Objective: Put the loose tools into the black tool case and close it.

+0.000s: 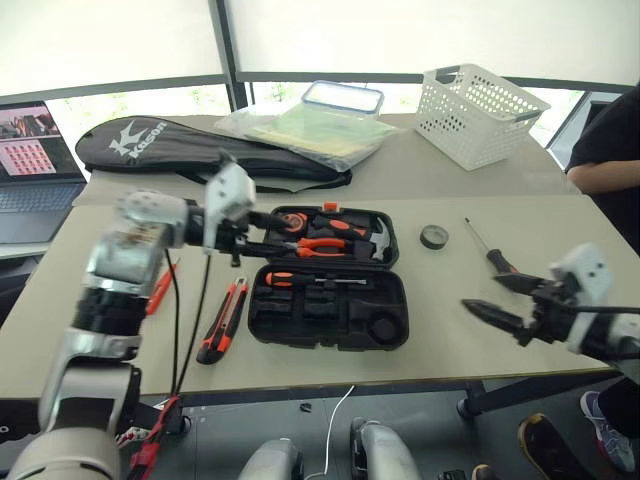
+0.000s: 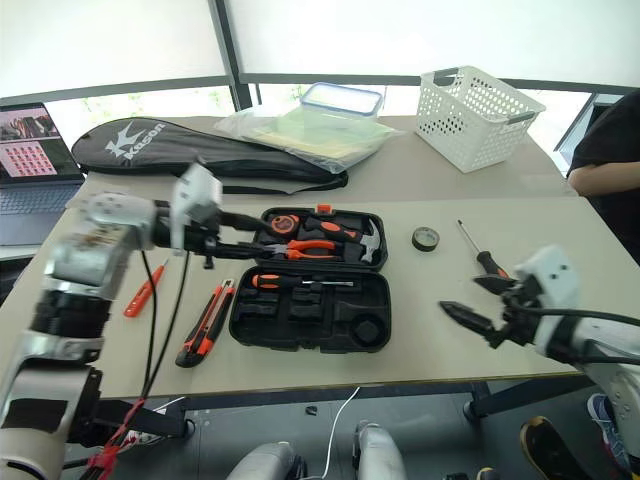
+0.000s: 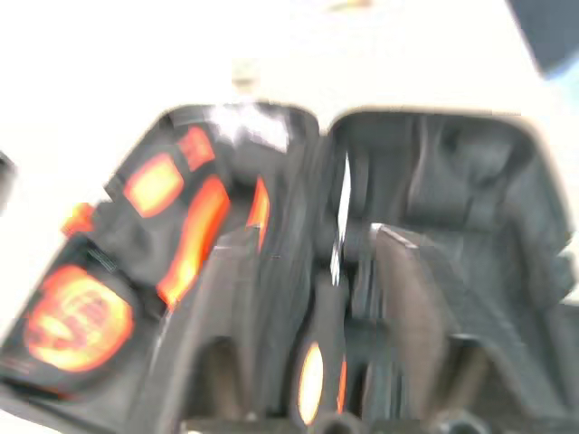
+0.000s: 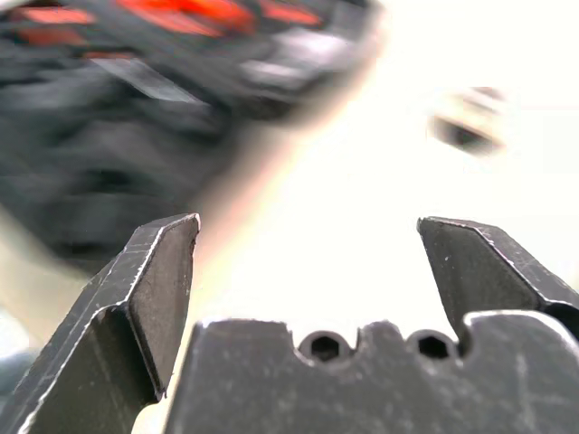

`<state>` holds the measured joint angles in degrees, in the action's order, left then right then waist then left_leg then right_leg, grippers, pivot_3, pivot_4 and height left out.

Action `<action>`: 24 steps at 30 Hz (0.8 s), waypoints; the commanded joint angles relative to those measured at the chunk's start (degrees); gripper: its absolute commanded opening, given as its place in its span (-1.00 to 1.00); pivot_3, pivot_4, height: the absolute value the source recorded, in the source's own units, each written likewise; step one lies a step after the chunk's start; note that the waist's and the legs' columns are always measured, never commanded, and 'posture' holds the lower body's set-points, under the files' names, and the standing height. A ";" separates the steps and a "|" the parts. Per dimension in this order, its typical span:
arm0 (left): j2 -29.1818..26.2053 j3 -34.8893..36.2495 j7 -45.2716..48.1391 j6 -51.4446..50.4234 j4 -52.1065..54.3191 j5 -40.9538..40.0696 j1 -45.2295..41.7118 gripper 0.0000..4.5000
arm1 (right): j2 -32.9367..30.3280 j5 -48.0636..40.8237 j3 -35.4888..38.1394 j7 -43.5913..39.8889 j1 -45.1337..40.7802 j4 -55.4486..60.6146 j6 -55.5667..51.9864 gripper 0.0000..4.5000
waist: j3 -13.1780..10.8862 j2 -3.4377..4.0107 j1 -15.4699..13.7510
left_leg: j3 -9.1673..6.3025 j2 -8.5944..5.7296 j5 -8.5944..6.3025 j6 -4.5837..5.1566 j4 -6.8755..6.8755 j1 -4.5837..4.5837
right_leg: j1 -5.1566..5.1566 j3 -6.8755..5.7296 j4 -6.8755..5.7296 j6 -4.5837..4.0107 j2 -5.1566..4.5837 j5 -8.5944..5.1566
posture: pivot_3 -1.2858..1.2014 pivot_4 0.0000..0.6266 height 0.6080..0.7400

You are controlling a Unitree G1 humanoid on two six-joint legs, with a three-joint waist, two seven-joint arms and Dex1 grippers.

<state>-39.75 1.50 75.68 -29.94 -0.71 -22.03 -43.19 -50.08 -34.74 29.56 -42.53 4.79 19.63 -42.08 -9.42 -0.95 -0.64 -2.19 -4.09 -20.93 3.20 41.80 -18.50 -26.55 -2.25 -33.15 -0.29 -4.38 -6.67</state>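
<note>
Left eye view shows the grey worktop [image 1: 450, 310] with the black tool case [image 1: 328, 275] lying open at its middle, one black-and-orange screwdriver [image 1: 310, 281] in a slot of the near half. Behind it lies a long black racket bag [image 1: 200, 152], with a white basket [image 1: 478, 112] to the right. The left pincer [image 1: 258, 222] hovers over the case's left edge, fingers apart and empty. The right pincer [image 1: 497, 300] hangs spread and empty near the worktop's right front. An orange-and-black utility knife [image 1: 223, 320] lies just left of the case, a slim red screwdriver [image 1: 160, 288] farther left. Another screwdriver [image 1: 488, 249] and a small black tape roll [image 1: 434, 236] lie right of the case.
</note>
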 commanded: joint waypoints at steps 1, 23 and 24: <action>-2.32 4.77 -1.94 -11.94 9.34 -10.33 2.42 0.71 | 0.25 2.56 3.38 1.30 0.00 -3.61 3.43 1.00 | -0.01 0.00 -0.02 | 0.00 0.00 0.00 -0.01 0.00 0.02 | 0.00 0.00 0.04 0.00 0.03 0.00 | 0.03 -0.52 1.00; -11.88 8.48 -6.23 -21.49 26.35 -27.27 13.80 1.00 | 7.90 18.20 -13.87 2.89 -32.38 -54.74 22.81 0.06 | -0.08 0.04 1.31 | 0.36 0.01 0.12 -0.21 -0.23 0.31 | 0.07 0.75 0.05 -0.06 0.06 -0.03 | 0.03 -0.52 1.00; -11.99 8.40 -6.25 -21.30 26.29 -27.26 13.86 1.00 | 8.02 18.37 -14.10 2.52 -32.28 -54.69 23.12 -0.09 | -0.08 0.04 1.39 | 0.37 0.01 0.12 -0.21 -0.23 0.31 | 0.06 0.76 0.06 -0.06 0.06 -0.03 | 0.03 -0.52 1.00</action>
<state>-50.79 9.19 69.59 -52.47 24.18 -48.62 -29.14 -41.82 -16.74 15.37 -38.96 -27.23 -35.64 -21.02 -9.51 -0.91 0.74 -1.81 -4.08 -20.82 2.99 41.57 -18.18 -26.49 -1.47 -33.10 -0.35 -4.33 -6.69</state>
